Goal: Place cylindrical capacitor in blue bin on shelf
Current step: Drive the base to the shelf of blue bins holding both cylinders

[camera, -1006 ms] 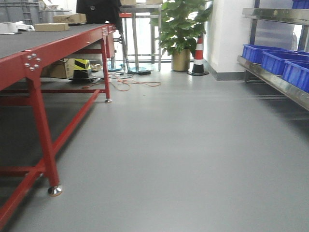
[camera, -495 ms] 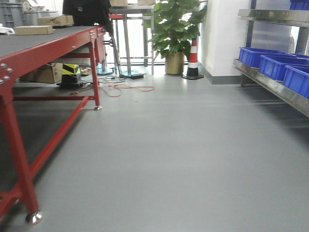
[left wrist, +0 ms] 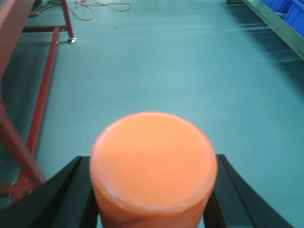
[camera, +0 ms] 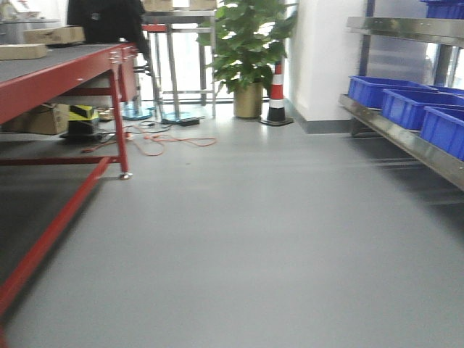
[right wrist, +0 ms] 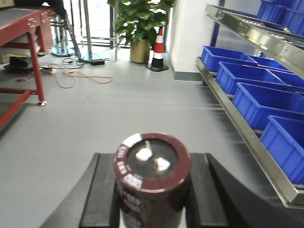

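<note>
Grey floor (camera: 254, 232) runs as a wide open lane straight ahead of me, from near to far. Its left edge is the red bench (camera: 65, 72), whose frame and low rail slant along that side and end at a leg on a small foot. Cardboard boxes (camera: 54, 34) sit on the bench top at its far end. The right edge is the shelf (camera: 406, 138), a steel rack whose shiny front rail runs from near to far. Blue bins (right wrist: 259, 102) stand side by side behind that rail on the lower tier, with more on the tier above. At the far end of the lane stands a potted plant (camera: 246, 43). Just right of it is a striped traffic cone (camera: 276, 94), by the white wall (camera: 319, 58). An orange cable (camera: 167, 141) loops on the floor near the bench's far leg.

My right hand (right wrist: 153, 204) is closed on the cylindrical capacitor (right wrist: 152, 159), with dark fingers (right wrist: 102, 194) pressing on both sides. It stands upright, showing its dark top, two pale terminals and a brown rim. It hangs over the floor, left of the shelf's rail and apart from the bins.

My left hand (left wrist: 153, 209) is closed round an upright orange cylinder (left wrist: 153, 156), black fingers (left wrist: 71, 199) against either flank. The bench legs are off to its left and the shelf edge is at the far right.
</note>
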